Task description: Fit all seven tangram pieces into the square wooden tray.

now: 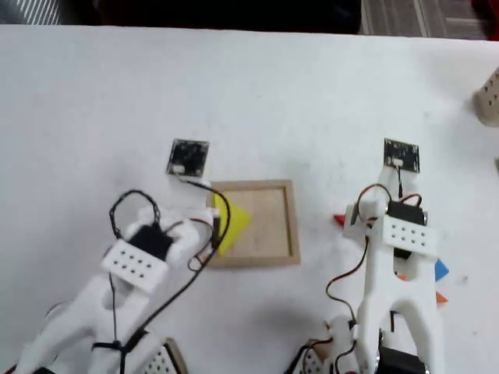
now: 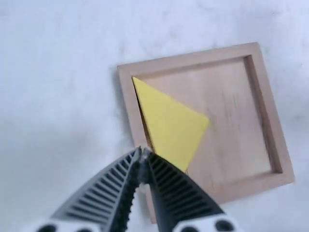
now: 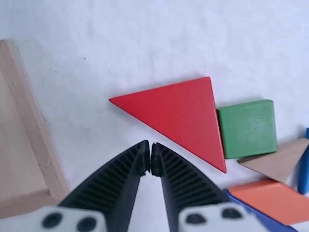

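One piece is sitting in the square wooden tray so far: a yellow wooden triangle, with one edge running along a tray wall and a corner tucked near a tray corner. I cannot tell whether it is lying fully flat. My left gripper is hanging over the triangle's near corner and that wall, its ribbed black fingers pressed together and clamping nothing. My right gripper is hovering over the white table, fingers likewise closed and empty, just beside the long edge of a red wooden triangle. That red piece is touching a green wooden square, and a pale bare-wood triangle, an orange flat piece and a blue piece are crowding beside them. I am judging all of these to be light, stiff, thin slabs with smooth painted faces, likely a bit slippery against the fingers and not fragile. Lying flat, they are offering only their low side walls to grip, so I am thinking the red triangle wants the fingers opened and set across its narrower end, pinching edge to edge, clear of the green square.
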Robot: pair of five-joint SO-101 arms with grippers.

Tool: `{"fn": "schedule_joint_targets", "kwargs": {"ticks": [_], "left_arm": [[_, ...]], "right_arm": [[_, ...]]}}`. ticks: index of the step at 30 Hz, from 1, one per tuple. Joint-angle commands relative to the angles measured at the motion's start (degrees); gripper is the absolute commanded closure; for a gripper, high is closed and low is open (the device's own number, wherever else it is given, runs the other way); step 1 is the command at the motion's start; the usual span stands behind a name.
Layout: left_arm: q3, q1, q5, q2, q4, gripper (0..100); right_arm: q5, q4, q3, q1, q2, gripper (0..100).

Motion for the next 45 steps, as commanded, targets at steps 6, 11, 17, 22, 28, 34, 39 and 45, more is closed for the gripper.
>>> {"fn": "schedule_joint_targets", "kwargs": {"ticks": [6, 11, 17, 22, 28, 34, 39, 45], "left_arm": [[2.4, 8.2, 6.9, -1.0, -14.5, 98], [0.5, 10.6, 8.7, 12.2, -25.9, 98], [-6.3, 8.5, 8.7, 28.6, -27.4, 98], [-4.2, 6.8, 8.6, 24.5, -22.2, 98], [3.3, 5.8, 4.0, 14.2, -18.9, 98], [7.4, 5.8, 3.4, 9.2, -18.5, 98], [6.1, 6.3, 3.8, 8.9, -20.2, 98], [-0.3, 10.4, 9.5, 10.7, -25.4, 98]], "right_arm": [[1.1, -1.0, -0.2, 0.0, 0.0, 98.1], [1.1, -1.0, -0.2, 0.0, 0.0, 98.1], [1.1, -1.0, -0.2, 0.0, 0.0, 98.1], [1.1, -1.3, -0.2, 0.0, 0.0, 98.1], [1.1, -1.4, -0.2, 0.0, 0.0, 98.1], [1.1, -1.4, -0.2, 0.0, 0.0, 98.1], [1.0, -1.4, -0.2, 0.0, 0.0, 98.1], [1.0, -1.4, -0.1, -0.7, 0.0, 98.1]]}}
